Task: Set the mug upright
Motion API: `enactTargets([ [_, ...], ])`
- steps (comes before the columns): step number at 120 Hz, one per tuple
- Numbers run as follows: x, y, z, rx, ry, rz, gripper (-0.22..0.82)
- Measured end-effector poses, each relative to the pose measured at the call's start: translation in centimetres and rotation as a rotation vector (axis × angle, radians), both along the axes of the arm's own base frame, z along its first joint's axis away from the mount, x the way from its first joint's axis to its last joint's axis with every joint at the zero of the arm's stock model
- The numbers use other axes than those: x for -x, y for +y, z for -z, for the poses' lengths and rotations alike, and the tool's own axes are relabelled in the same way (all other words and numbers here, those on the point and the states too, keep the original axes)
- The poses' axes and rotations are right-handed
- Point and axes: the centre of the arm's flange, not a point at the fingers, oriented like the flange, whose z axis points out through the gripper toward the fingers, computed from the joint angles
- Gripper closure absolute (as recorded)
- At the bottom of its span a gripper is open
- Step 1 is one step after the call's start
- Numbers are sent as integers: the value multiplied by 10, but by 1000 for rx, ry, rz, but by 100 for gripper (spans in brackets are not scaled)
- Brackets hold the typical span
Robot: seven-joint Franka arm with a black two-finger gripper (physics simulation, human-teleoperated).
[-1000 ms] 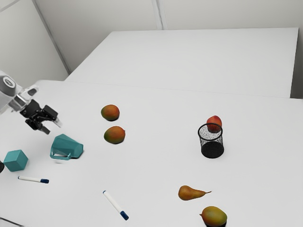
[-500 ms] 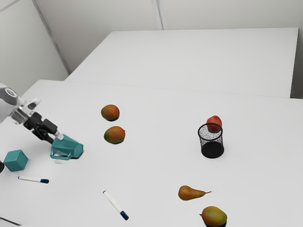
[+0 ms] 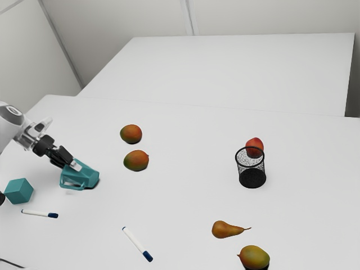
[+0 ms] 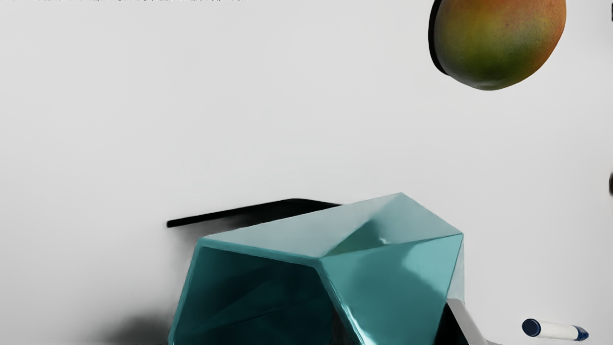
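Note:
The black gripper [image 3: 71,166] is down at the teal mug [image 3: 86,175], at its open end in the exterior view. This faceted mug lies on its side, its mouth towards the exterior view's left and its handle towards that view's bottom edge. In the wrist view the mug [image 4: 383,273] shows its dark opening and a slanted side, with the gripper [image 4: 393,330] right against it. Part of the gripper stands by the outer side, and a dark shape shows within the mouth. How firmly the mug is held is unclear.
A teal cube [image 3: 19,191] and a marker [image 3: 39,214] sit close to the mug. Two mangoes [image 3: 131,134] [image 3: 136,161] lie beyond it. Another marker [image 3: 137,244], a pear [image 3: 229,229], a yellow-green fruit [image 3: 255,257], a mesh cup [image 3: 252,169] and a peach [image 3: 255,147] are farther off.
My hand has come down from above the mug to its open end, moving slightly further towards the exterior view's right in the last half second. The mug shows no clear movement.

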Motion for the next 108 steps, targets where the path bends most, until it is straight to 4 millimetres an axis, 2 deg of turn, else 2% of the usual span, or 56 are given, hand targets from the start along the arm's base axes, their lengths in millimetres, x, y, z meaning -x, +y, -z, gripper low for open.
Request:
enactTargets([
  [23, -4, -11, -22, 1, -24, 31, 73],
  [37, -8, -21, -25, 1, -29, 50, 75],
  [45, -13, -32, -34, -18, -47, 71, 76],
  [61, -21, -66, -53, -94, -76, 130, 77],
  [74, -21, -104, -68, -206, -86, 203, 77],
  [108, -20, -182, -81, -475, -68, 319, 77],
])
